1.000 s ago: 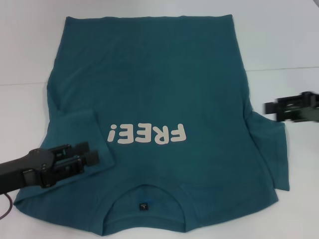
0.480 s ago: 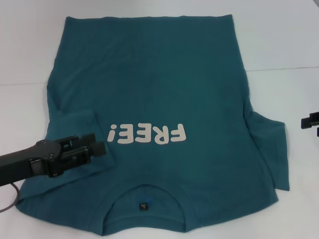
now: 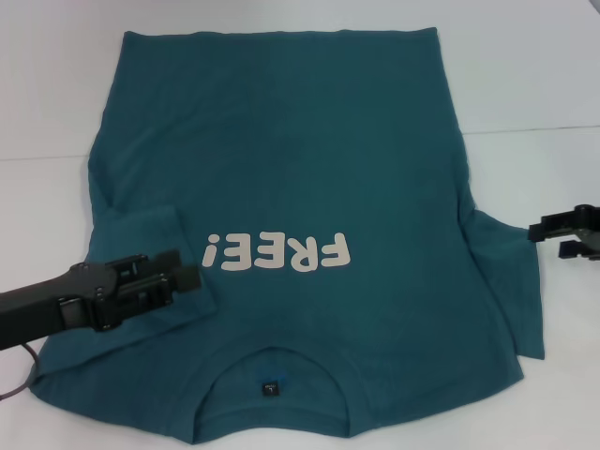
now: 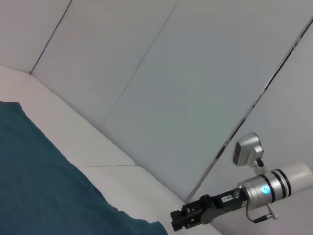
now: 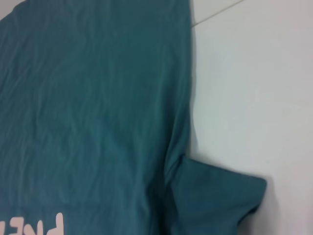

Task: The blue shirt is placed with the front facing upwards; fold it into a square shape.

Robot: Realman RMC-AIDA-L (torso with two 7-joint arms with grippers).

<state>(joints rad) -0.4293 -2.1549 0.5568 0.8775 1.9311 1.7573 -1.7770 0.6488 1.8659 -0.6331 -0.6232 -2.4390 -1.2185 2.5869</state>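
The blue shirt [image 3: 281, 141] lies flat on the white table [image 3: 534, 66], front up, with its pale "FREE!" lettering [image 3: 279, 251] upside down to me and its collar label [image 3: 271, 386] nearest me. Its left sleeve [image 3: 141, 234] is folded inward onto the body. My left gripper [image 3: 180, 274] hovers high over that folded sleeve, open, with no cloth between its fingers. The right sleeve [image 3: 511, 281] still spreads outward. Just right of it my right gripper [image 3: 560, 238] stands open above bare table. The right wrist view shows the shirt [image 5: 88, 98] and that sleeve [image 5: 215, 196]. The left wrist view shows the shirt's edge [image 4: 39, 186] and the right gripper [image 4: 185, 221].
White table surrounds the shirt, with a seam line [image 3: 534, 129] running across from left to right. A thin cable [image 3: 14, 386] hangs under my left arm at the lower left. Grey wall panels [image 4: 171, 73] stand behind the table.
My left gripper slid a little to the right over the folded sleeve. My right gripper drew back to the picture's edge, then came in again beside the right sleeve.
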